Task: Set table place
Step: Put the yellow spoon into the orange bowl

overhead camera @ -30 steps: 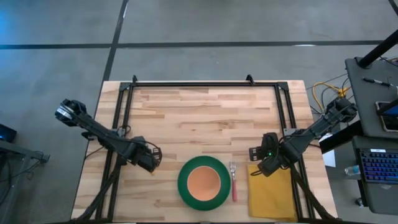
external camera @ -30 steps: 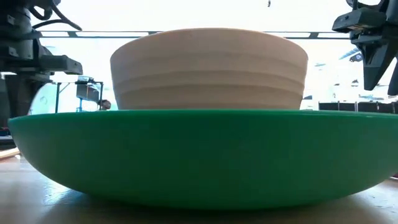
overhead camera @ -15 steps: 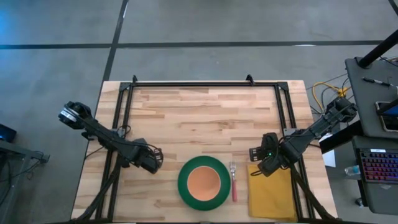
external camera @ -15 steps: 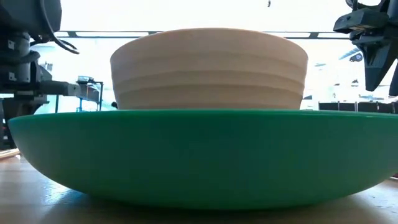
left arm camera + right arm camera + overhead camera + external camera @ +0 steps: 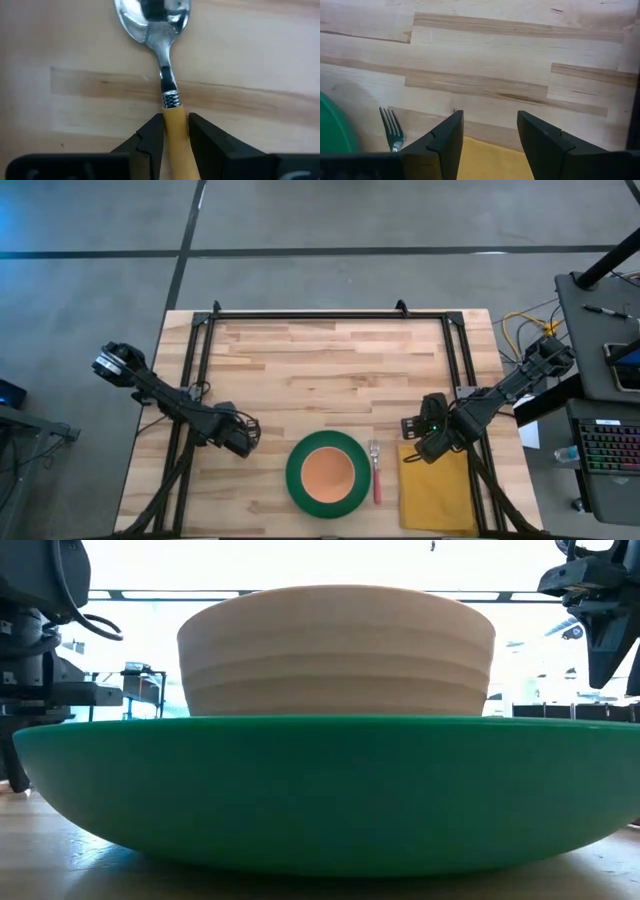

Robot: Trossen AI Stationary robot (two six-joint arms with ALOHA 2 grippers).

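Note:
An orange-handled metal spoon (image 5: 165, 55) lies on the table between my left gripper's part-open fingers, just left of the green plate (image 5: 296, 480). The peach bowl (image 5: 327, 471) stands inside the plate. A red-handled fork (image 5: 376, 472) lies right of the plate, and the yellow napkin (image 5: 437, 492) lies right of the fork. My right gripper (image 5: 487, 130) hangs open above the napkin's far edge, holding nothing. My left gripper's two fingers stand either side of the spoon's orange handle (image 5: 175, 111), close to the metal neck. The fingers point down and lie across the handle. The spoon lies level, its bowl (image 5: 152, 15) facing up; it rests on the table.
A black metal frame (image 5: 330, 313) runs around the tabletop. In the low view the plate (image 5: 320, 790) and bowl (image 5: 335, 650) fill most of the picture. Bare wood lies beyond the plate toward the far edge.
My left gripper has gone down toward the spoon on the table, staying part open and pointing down. The right arm has kept still.

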